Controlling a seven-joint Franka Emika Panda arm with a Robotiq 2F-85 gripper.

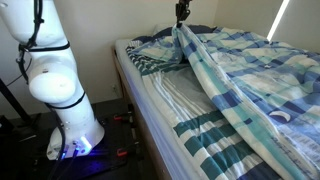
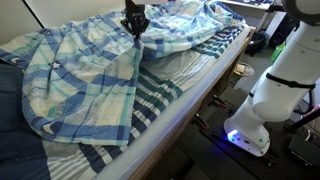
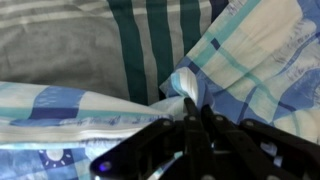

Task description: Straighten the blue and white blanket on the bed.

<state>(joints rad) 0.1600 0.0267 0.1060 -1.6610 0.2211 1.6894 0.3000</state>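
Note:
The blue and white plaid blanket point(image 1: 250, 75) lies rumpled over the bed point(image 1: 170, 100), which has a teal-and-white striped sheet. My gripper point(image 1: 181, 22) hangs above the bed and is shut on a fold of the blanket, lifting it into a peak. In an exterior view the gripper point(image 2: 133, 30) pinches the blanket point(image 2: 80, 80) near its middle edge. In the wrist view the closed fingers point(image 3: 192, 108) clamp a bunched fold of blanket point(image 3: 250, 60), with the striped sheet point(image 3: 150, 40) showing beyond.
The robot's white arm and base point(image 1: 65, 100) stand on the floor beside the bed, also shown in an exterior view point(image 2: 270, 95). A dark pillow point(image 2: 15, 130) lies at one end. A wall runs behind the bed.

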